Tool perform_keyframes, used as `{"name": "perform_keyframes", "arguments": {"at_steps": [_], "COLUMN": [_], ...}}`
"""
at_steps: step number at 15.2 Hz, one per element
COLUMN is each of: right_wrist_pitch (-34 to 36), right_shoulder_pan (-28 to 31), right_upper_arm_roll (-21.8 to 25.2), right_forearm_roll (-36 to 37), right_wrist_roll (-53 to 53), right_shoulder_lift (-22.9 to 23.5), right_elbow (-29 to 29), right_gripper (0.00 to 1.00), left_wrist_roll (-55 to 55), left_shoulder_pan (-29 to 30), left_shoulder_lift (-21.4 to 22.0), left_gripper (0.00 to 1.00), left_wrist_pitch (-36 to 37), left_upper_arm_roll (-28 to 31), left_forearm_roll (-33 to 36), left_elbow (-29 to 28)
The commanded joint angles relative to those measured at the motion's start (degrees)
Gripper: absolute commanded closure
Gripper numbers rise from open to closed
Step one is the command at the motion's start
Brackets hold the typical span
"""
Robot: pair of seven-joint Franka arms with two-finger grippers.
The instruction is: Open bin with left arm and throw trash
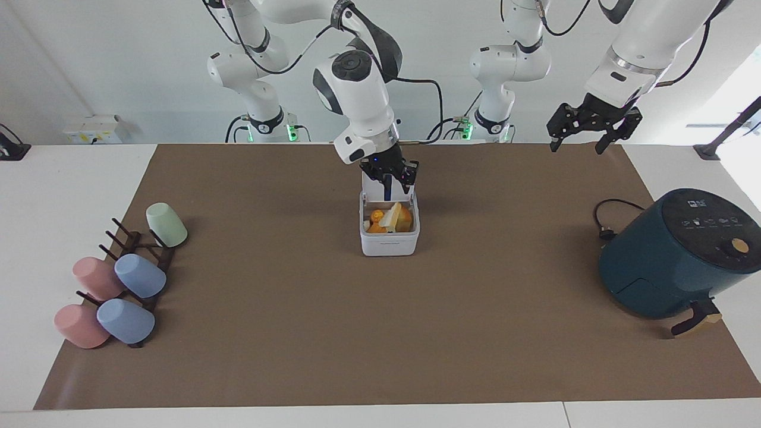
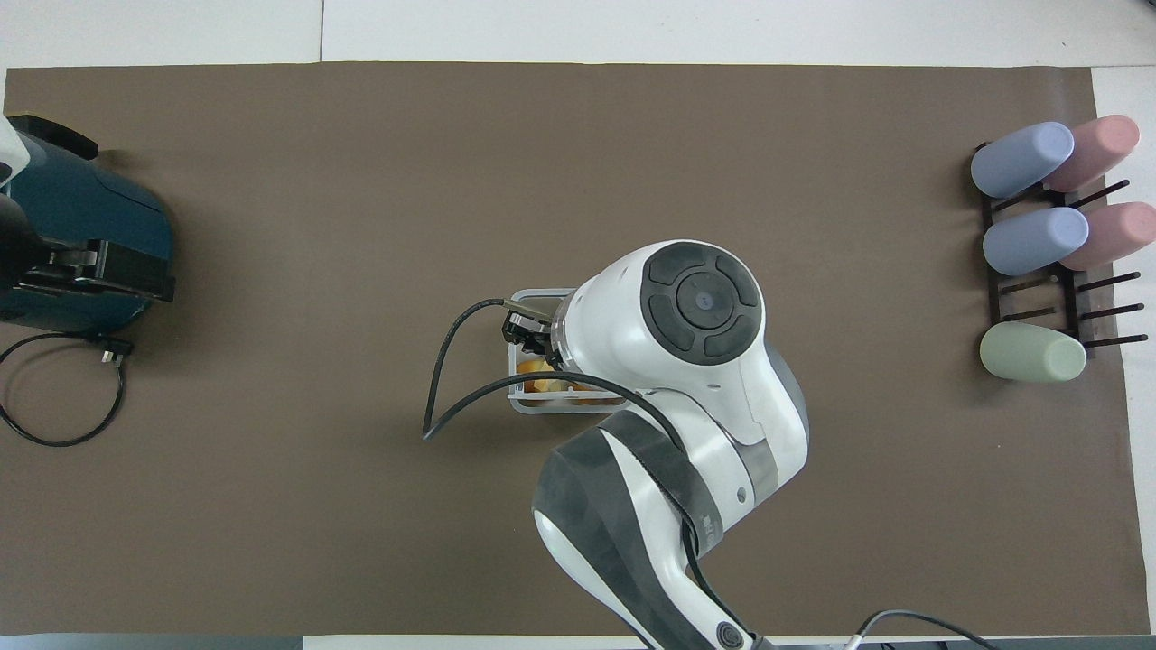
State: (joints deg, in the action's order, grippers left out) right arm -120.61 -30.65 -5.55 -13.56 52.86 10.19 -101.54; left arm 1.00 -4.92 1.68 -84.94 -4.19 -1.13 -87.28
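Brown mat (image 1: 297,356), white bin (image 1: 389,242) lid up, bread and orange trash (image 1: 389,219) inside

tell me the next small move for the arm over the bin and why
Probably lift the right end effector straight up: its fingers stand apart, and the pale bread wedge lies inside the small white open-lidded bin with the orange pieces. The left end effector waits open, raised.

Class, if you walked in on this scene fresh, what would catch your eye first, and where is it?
Mid-table, the open white bin shows orange and pale food scraps, with the right gripper open just above it. At the left arm's end sits a dark teal air fryer; the left gripper hangs open in the air nearby.
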Motion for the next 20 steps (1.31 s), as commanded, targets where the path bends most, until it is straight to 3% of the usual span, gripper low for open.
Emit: {"name": "perform_keyframes", "arguments": {"at_steps": [1, 6, 10, 14, 20], "right_wrist_pitch": [-0.59, -0.68, -0.59, 0.9, 8.36], "right_shoulder_pan": [0.68, 4.54, 10.25, 16.92, 26.07], "right_upper_arm_roll": [0.01, 0.37, 0.37, 0.28, 0.19], "right_forearm_roll": [-1.21, 0.72, 8.36, 8.9, 9.25], "right_wrist_roll": [-0.39, -8.46, -17.59, -25.34, -35.96], "right_shoulder_lift": [-0.79, -0.61, -1.4, -3.77, -8.08], "right_elbow": [-0.77, -0.24, 0.46, -0.24, -0.24], "right_gripper": [0.0, 0.0, 0.0, 0.0, 0.0], "left_wrist_roll": [-0.21, 0.5, 0.49, 0.49, 0.41], "left_shoulder_pan": [-0.35, 0.44, 0.35, 0.35, 0.35], "left_shoulder_lift": [1.31, 1.49, 1.49, 1.49, 1.49], "left_gripper": [0.0, 0.0, 0.0, 0.0, 0.0], "left_wrist_pitch": [-1.02, -1.37, -1.63, -1.9, -1.81], "left_upper_arm_roll": [0.06, 0.14, 0.06, 0.23, 0.24], "left_forearm_roll": [0.96, 0.6, 0.6, 0.69, 0.69], "left_elbow": [-1.76, -1.84, -1.84, -2.02, -1.93]}}
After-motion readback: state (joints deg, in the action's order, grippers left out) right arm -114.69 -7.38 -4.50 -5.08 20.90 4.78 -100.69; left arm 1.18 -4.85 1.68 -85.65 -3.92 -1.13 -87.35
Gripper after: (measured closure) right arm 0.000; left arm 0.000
